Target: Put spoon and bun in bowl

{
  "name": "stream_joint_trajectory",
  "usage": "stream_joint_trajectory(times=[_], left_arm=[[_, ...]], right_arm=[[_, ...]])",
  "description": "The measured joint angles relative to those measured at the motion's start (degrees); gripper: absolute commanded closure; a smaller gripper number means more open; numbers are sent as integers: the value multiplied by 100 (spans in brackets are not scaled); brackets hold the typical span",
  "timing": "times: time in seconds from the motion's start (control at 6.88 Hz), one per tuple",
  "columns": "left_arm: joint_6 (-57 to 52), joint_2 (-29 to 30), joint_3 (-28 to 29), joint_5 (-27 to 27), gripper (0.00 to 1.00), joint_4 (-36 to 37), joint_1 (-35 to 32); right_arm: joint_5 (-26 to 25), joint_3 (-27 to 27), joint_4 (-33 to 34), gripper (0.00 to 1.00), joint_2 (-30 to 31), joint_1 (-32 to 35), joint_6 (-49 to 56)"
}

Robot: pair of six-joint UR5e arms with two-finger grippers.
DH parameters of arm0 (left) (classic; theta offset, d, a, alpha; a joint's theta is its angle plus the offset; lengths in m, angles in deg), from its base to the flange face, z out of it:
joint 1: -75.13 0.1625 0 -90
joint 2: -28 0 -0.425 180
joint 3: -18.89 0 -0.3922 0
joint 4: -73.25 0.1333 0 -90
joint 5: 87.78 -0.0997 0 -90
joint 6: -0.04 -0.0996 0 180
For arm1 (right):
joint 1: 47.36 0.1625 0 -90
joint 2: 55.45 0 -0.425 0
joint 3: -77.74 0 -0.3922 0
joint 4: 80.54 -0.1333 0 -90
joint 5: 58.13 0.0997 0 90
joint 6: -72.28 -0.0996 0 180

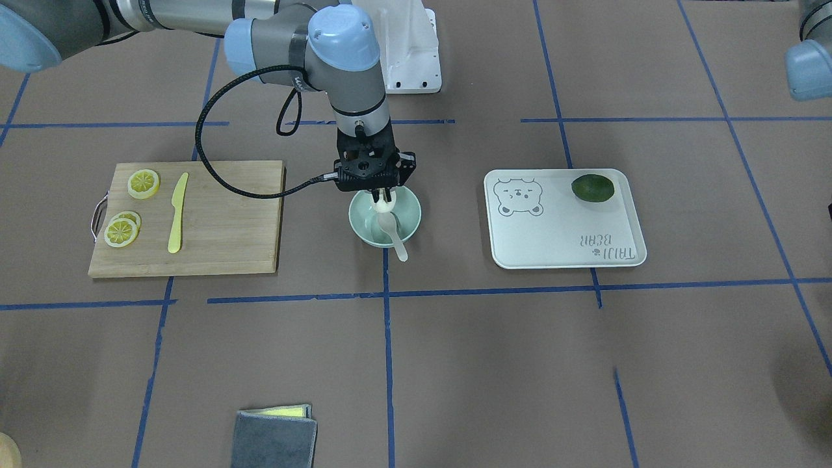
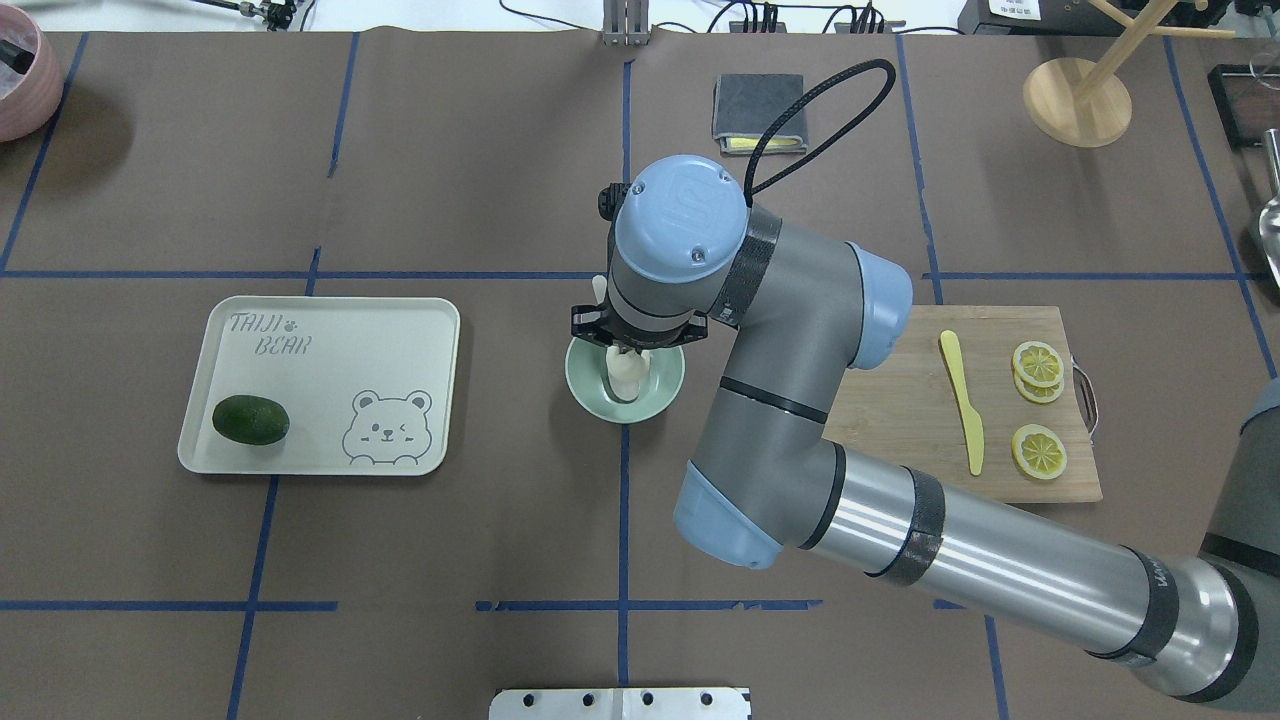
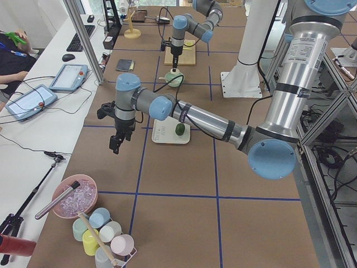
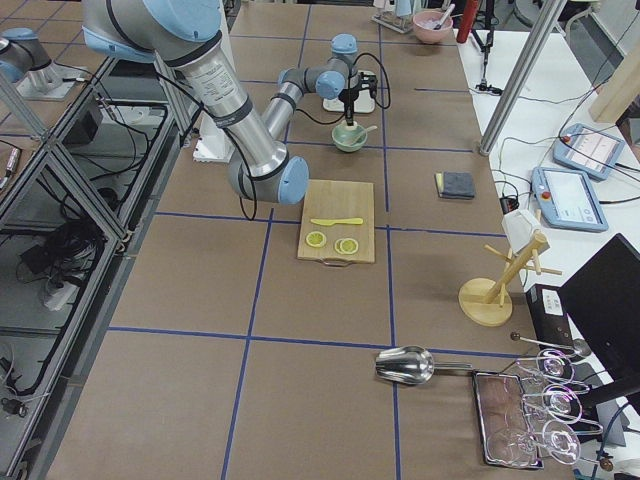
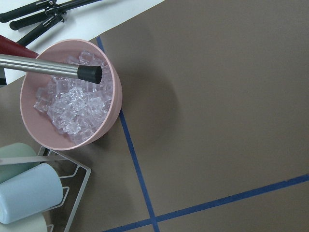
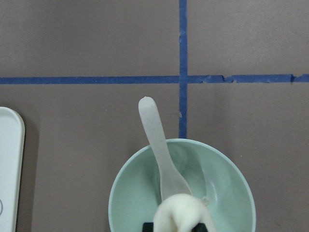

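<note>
Brown table [image 1: 494, 364], blue tape grid [image 1: 389, 364]

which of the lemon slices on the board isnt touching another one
The lemon slice at the end of the cutting board nearest the robot lies alone. The other two slices overlap each other farther away.

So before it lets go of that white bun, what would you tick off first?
1. Bun gripped: ok, the right arm's jaws are shut on it.
2. Bun above the bowl: ok, it sits inside the rim in the wrist and overhead views.
3. Spoon in the bowl: ok, scoop inside, handle leaning out over the rim.
4. Landing spot free: cannot tell, the bun hides the end of the scoop.
5. Height of the drop: cannot tell.
6. Left arm clear of the bowl: ok, far down the table.
</note>
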Motion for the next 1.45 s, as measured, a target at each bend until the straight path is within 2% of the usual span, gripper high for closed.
stream_joint_trajectory(times=[0.58,1.02,1.31,1.45], left_arm=[[-856,-235,382,159,0,-12,-571],[-1045,-801,581,1481,0,-9,-938],[-949,-946,653,1832,0,-13,-952],[-882,-952,652,1868,0,-14,-951]], right_arm=[[-3,14,-155,0,-8,-1,-23],[41,-131,-124,0,13,158,7],[349,-784,205,0,336,648,156],[714,-1247,372,0,773,1088,485]])
